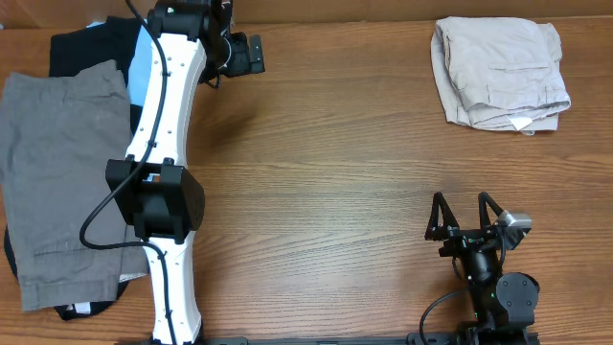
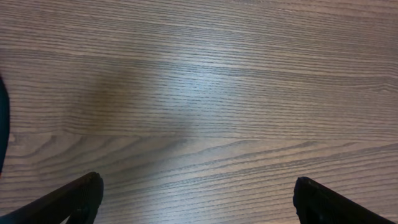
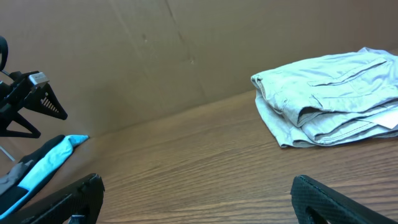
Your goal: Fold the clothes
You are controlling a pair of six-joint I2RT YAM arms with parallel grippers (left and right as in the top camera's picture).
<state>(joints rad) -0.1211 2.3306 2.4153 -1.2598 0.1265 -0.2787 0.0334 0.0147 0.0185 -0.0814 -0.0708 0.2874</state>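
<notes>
**A:** Overhead view puts the beige shorts [image 1: 498, 72] at the far right of the desk [image 1: 335, 182], doubled into a compact bundle. Neither arm touches them.

**B:** And the tools?

**A:** The right tool [image 1: 462, 206] sits at the near right, well apart from the bundle, with its fingers spread and nothing between them. The left tool [image 1: 257, 55] is at the far edge, left of centre. Its wrist view shows both fingers wide apart over bare wood, so it is empty too.

**B:** So what does the step call for?

**A:** I judge the fold done, or close to it. A small white label [image 1: 522, 123] pokes out at the near edge, and the right wrist view shows the layers a little uneven. If it needs tidying, the right tool is the closer one. I'd come in low from the near side, pinch only the top layer and square it up without dragging the whole stack.

**B:** What about the surface?

**A:** It's smooth, flat wood grain with a faint sheen. Cloth would probably slide on it, so pull gently.

**B:** Anything else around?

**A:** Grey shorts [image 1: 62, 182] lie spread at the left over a black and light-blue garment [image 1: 91, 43], far from the bundle. A plain brown wall [image 3: 155, 56] stands behind the far edge.
</notes>
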